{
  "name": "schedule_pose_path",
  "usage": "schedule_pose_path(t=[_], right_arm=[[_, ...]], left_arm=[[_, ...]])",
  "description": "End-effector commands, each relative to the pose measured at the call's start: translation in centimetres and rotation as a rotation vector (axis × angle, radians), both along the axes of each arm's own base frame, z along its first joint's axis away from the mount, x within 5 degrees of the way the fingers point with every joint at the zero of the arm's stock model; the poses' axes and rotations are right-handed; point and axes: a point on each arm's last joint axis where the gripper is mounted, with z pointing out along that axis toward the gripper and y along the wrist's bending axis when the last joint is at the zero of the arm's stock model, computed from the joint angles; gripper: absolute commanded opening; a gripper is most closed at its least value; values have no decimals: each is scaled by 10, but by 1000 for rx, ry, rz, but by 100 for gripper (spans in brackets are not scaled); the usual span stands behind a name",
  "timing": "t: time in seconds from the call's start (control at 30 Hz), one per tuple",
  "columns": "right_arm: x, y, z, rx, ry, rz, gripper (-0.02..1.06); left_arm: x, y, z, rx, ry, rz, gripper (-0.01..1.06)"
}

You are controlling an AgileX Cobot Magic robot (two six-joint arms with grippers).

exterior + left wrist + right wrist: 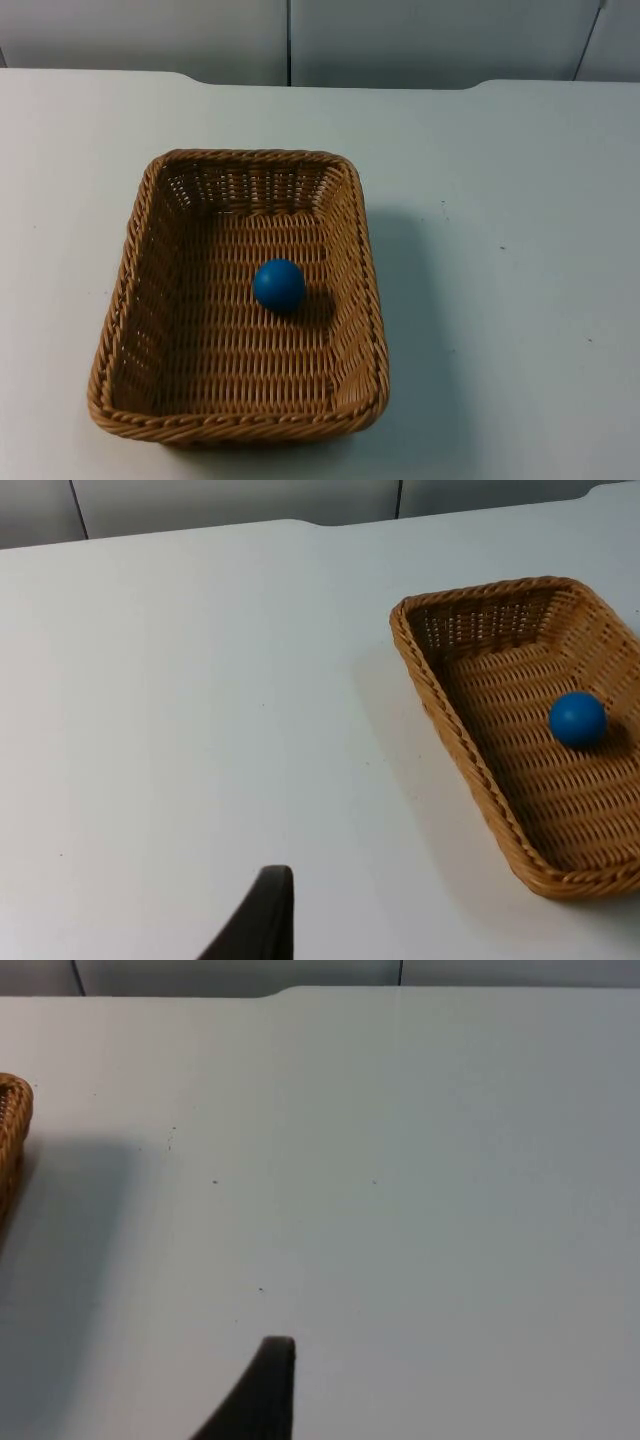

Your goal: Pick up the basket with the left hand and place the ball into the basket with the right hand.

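Left gripper [262, 920] hangs above bare white table top [180, 700], well apart from the rectangular woven wicker basket [470, 765] that its wrist view takes in from one long side; one black fingertip of it stands in that view, and I cannot tell whether its fingers are apart or together. Right gripper [262, 1395] likewise hangs over bare table surface, its one visible black fingertip above the white top, with a small curved piece of the basket's rim [14, 1120] and the basket's shadow beside it; whether this gripper's fingers are apart or together cannot be told either. Neither gripper touches or holds anything.

In the top view the tan wicker basket [130, 290] rests flat on the white table top [520, 250], toward the table's near edge and a little nearer its left side than its right, its short ends facing the near edge and the grey partition wall [420, 40] at the far edge. A small round blue ball [279, 285] lies inside the basket on its woven floor, close to the middle and apart from all four walls. The left wrist view shows the same ball [577, 718] on the basket floor.
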Motion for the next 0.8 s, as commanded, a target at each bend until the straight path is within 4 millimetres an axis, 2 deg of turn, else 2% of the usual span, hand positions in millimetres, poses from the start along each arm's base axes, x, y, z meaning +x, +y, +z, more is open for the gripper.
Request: schedule_pose_path(t=[0.0,0.27,0.77], right_arm=[[1,0,-2,2,-6,-3,105],[1,0,-2,2,-6,-3,105],[1,0,-2,2,-6,-17,105]], left_arm=[[0,0,1,-13,-16,0,105],[0,-1,1,-10,-17,130,105],[0,-1,1,-8,-17,173,105]])
